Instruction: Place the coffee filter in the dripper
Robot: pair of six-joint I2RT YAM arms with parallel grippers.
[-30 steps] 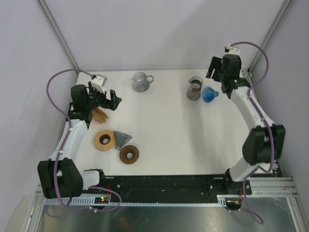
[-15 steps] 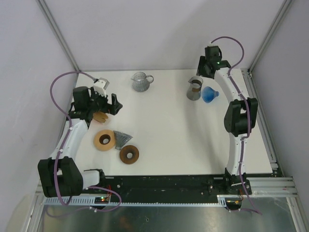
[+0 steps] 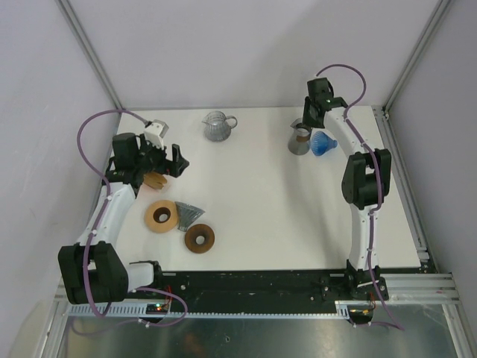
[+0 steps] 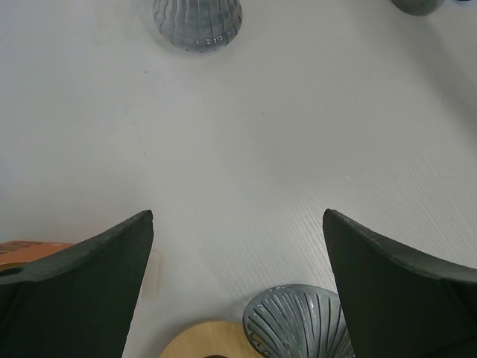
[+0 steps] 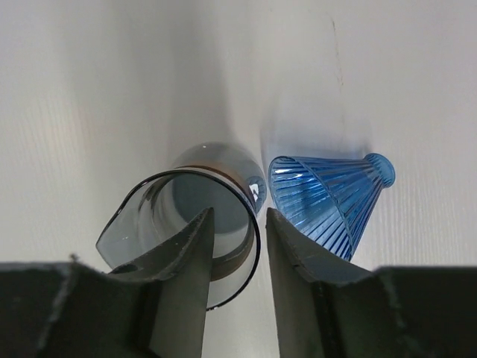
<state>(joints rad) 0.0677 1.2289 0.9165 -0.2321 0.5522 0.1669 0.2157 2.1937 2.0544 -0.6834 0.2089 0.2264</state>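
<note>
Wide bare table (image 3: pixel 261 194) centre; far right, glass carafe (image 5: pixel 146 218) and blue dripper (image 5: pixel 328 198) tight beside right hand (image 5: pixel 238 216).

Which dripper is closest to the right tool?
The blue dripper, on its side beside the glass carafe at the right tool. The back grey jug and the near grey dripper both sit far to the left.

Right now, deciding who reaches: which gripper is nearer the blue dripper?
Right. The right gripper is right beside the blue dripper; the left gripper is far across the table, near the wooden rings.
</note>
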